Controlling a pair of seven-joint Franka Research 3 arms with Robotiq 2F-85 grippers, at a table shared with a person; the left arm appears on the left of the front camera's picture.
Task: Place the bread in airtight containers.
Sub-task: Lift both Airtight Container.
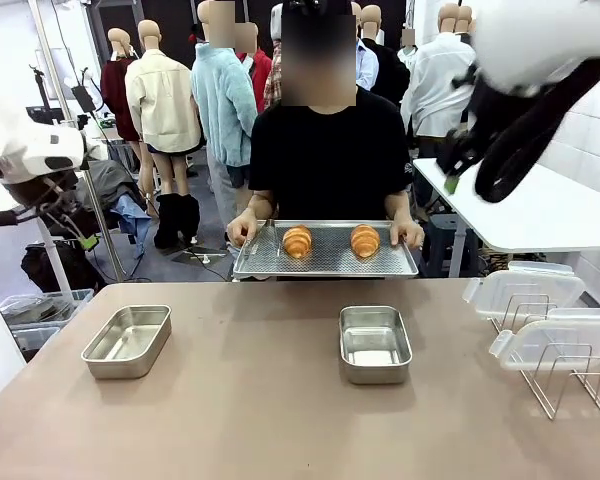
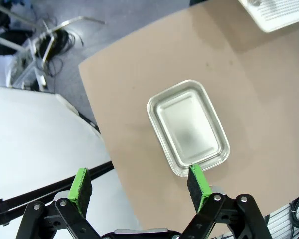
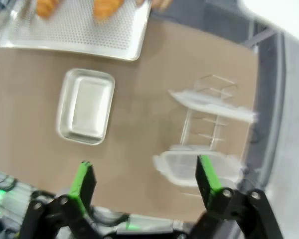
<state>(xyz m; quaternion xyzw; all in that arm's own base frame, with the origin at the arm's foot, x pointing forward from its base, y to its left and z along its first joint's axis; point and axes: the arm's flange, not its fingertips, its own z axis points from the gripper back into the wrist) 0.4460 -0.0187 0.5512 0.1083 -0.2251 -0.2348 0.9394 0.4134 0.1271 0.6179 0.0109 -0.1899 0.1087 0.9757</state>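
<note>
Two croissants, the left croissant (image 1: 297, 241) and the right croissant (image 1: 365, 240), are seen side by side on a perforated tray (image 1: 325, 265), which is held at both ends by the person's hands (image 1: 242, 231) at the far edge of the table (image 1: 250, 420). No bread has been placed in a container yet. The left tin (image 1: 127, 341) and the right tin (image 1: 374, 343) are set well apart on the table, both empty, and the clear lids (image 1: 525, 288) are propped on a wire rack (image 1: 565, 385) at the robot's right. The left gripper (image 2: 138, 183) is held high above the left tin, its jaws spread wide with nothing between them. The right gripper (image 3: 145, 175) is raised likewise, wide apart and empty, with the right tin, a corner of the tray and the lids below it. The step in hand is judged to be the first pick from the tray. Each croissant is best taken by the arm on its own side, so that crossing is avoided. The approach should be made from above, with the fingers set across the narrow middle of the pastry and closed only lightly, since the crust would probably be crushed by a firm squeeze. As the tray is hand-held and may shift, the descent should be slowed and stopped just short of the metal. Each croissant should then be laid lengthwise along its tin, so that a lid can be fitted later.
</note>
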